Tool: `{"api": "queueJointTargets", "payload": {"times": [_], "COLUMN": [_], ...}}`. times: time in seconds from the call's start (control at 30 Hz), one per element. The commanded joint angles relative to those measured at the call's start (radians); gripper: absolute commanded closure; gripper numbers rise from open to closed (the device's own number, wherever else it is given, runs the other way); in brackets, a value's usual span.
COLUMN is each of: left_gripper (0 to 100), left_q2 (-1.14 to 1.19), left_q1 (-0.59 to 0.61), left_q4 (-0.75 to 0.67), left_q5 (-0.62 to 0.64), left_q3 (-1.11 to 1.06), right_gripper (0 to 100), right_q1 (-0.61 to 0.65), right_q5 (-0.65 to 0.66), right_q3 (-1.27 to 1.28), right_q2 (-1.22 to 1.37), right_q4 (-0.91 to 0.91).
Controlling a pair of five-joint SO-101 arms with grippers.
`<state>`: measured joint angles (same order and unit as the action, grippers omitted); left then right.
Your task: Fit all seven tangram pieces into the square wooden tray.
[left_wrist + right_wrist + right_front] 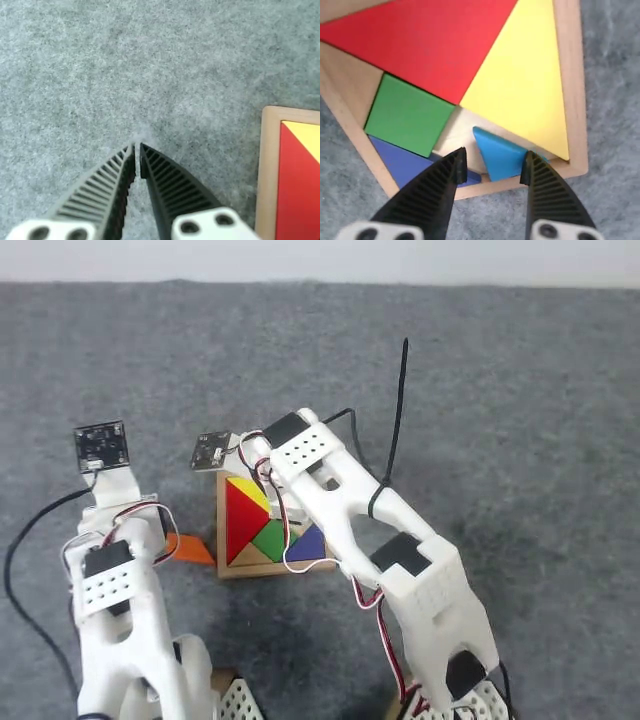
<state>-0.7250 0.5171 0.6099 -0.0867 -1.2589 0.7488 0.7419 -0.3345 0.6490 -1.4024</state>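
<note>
Right gripper (pixel 492 167) about half open over the light-blue triangle (pixel 502 155) inside the wooden tray (pixel 574 100); left gripper (pixel 136 150) pinched together, empty, above worktop (pixel 125 60) beside the tray, orange piece (pixel 192 549) lying outside it.

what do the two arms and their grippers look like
The left arm and right arm are white plastic shells with grids of small holes, black motors, and looping red, white and black wires. The left gripper and right gripper are black, ribbed and tapering, on white bases.
</note>
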Motion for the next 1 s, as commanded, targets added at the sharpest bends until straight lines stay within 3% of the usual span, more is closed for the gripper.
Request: {"api": "queueJointTargets", "payload": {"times": [0.0, 0.2, 0.37, 0.7, 0.9, 0.97], "left_gripper": [98, 98, 98, 98, 98, 98], "left_q2": [-0.037, -0.037, -0.037, -0.037, -0.037, -0.037], "left_q1": [-0.008, -0.008, -0.008, -0.006, -0.006, -0.006], "left_q4": [-0.021, -0.021, -0.021, -0.021, -0.021, -0.021], "left_q5": [-0.015, -0.015, -0.015, -0.015, -0.015, -0.015], "left_q3": [0.008, 0.008, 0.008, 0.008, 0.008, 0.008], "right_gripper": [80.7, 80.5, 72.3, 75.7, 96.5, 99.2], "right_q1": [0.007, -0.015, -0.053, -0.084, -0.085, -0.085], "right_q5": [0.054, 0.115, 0.175, 0.239, 0.238, 0.238], "right_q3": [0.000, 0.000, 0.000, 0.000, 0.000, 0.000], "right_q2": [0.067, 0.073, 0.074, 0.077, 0.076, 0.074], "right_q4": [0.007, -0.036, -0.053, -0.059, -0.053, -0.051]}}
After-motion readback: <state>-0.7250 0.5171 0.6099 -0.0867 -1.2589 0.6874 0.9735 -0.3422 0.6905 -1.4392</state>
